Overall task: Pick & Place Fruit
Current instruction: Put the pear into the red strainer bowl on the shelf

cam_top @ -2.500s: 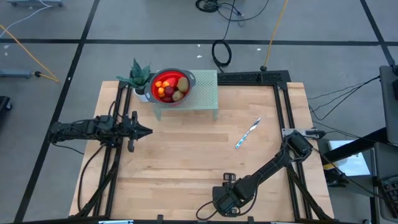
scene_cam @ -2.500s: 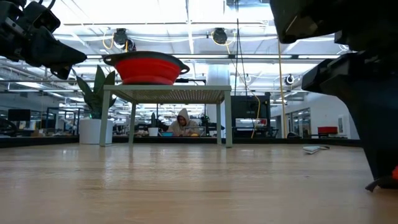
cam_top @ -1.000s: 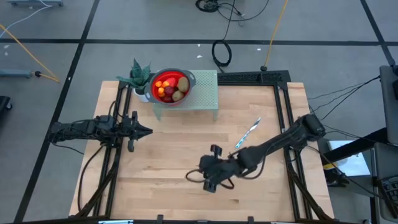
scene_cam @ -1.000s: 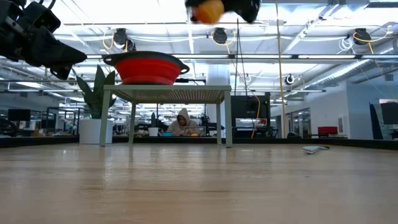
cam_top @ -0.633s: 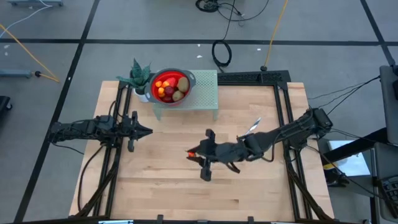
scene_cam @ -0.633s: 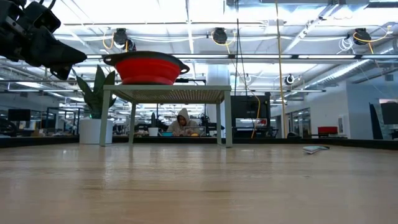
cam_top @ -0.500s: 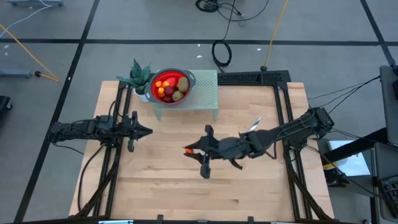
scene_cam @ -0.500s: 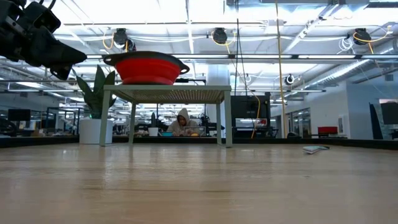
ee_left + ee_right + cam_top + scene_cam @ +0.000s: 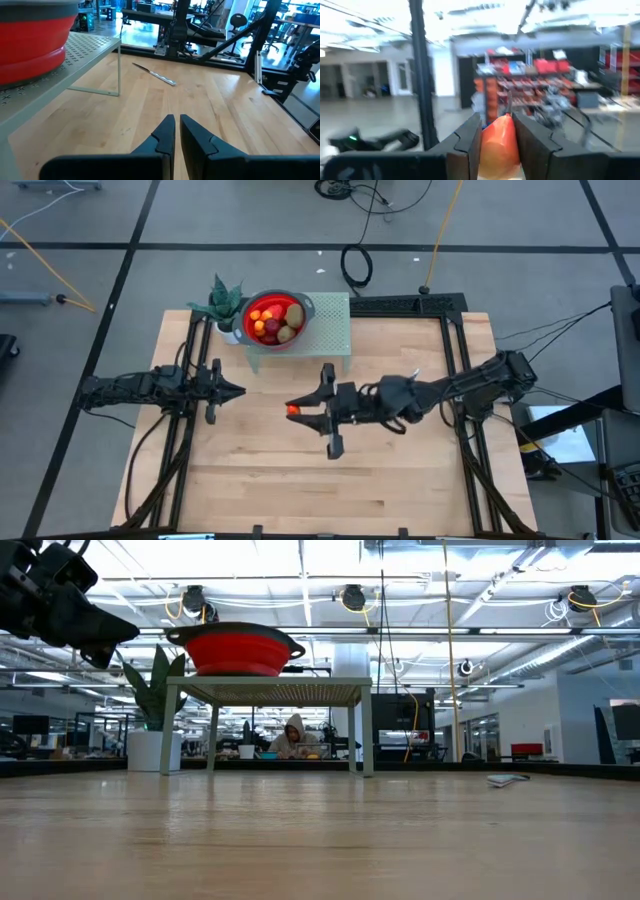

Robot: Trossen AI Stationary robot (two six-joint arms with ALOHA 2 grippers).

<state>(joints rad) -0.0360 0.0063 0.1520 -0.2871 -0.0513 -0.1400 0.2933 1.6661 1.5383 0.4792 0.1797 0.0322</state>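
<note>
Wooden table [image 9: 270, 480], light planks, with black frame rails at both sides. At its far edge, a pale green perforated stand [image 9: 328, 330] on thin legs, carrying a red bowl [image 9: 272, 316] with a grey rim on its left end; inside, several pieces of fruit [image 9: 278, 319], orange, dark red and brownish-green. Just left of the bowl, a small potted plant [image 9: 222, 302]. Reaching in from the right across the table's middle, the right arm, with the right gripper [image 9: 296, 409] raised above the wood, near side of the stand, fingers clamped on an orange fruit piece [image 9: 499, 142] seen wedged between them in the right wrist view. At the left edge, the left arm waiting, left gripper [image 9: 174, 131] pointing right, fingers closed together and empty. Right of centre on the wood, a slim knife with a blue-and-white handle [image 9: 398, 395] lying diagonally.
</note>
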